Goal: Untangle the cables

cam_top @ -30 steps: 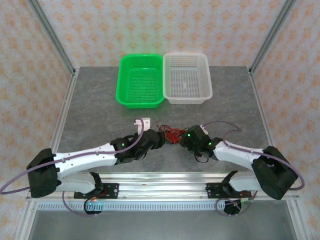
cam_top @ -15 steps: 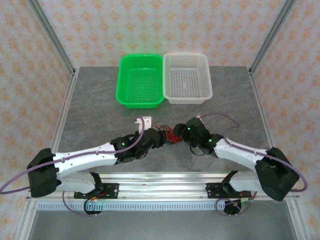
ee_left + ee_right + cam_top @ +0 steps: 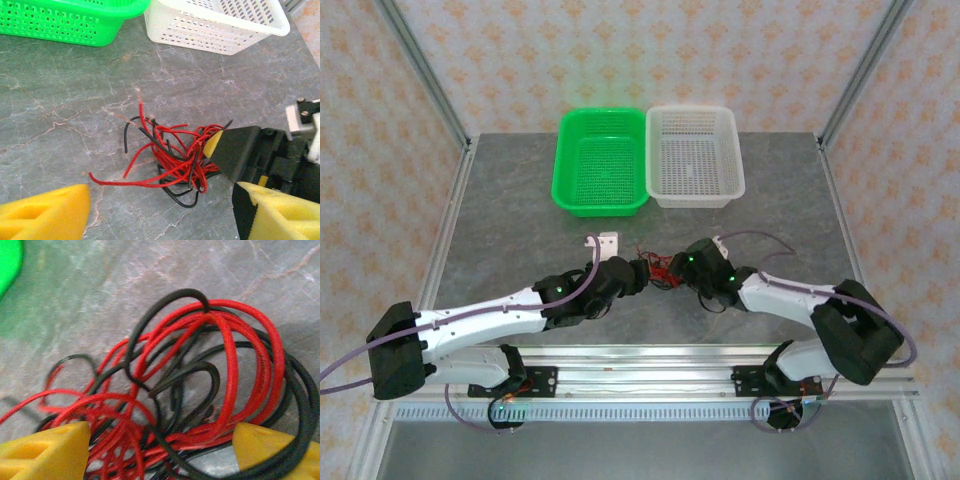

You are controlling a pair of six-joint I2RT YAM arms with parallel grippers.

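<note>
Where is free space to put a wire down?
Bare table: the strip between the green basket, the white basket and the wires, and both side edges. Crowded: front middle, where the left hand and right hand meet.

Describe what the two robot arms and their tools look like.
The left arm and right arm have white links, bulky black joints and a purple-grey cable alongside. A green light glows near each wrist. The left tool and right tool are black with yellow, wedge-shaped fingers.
</note>
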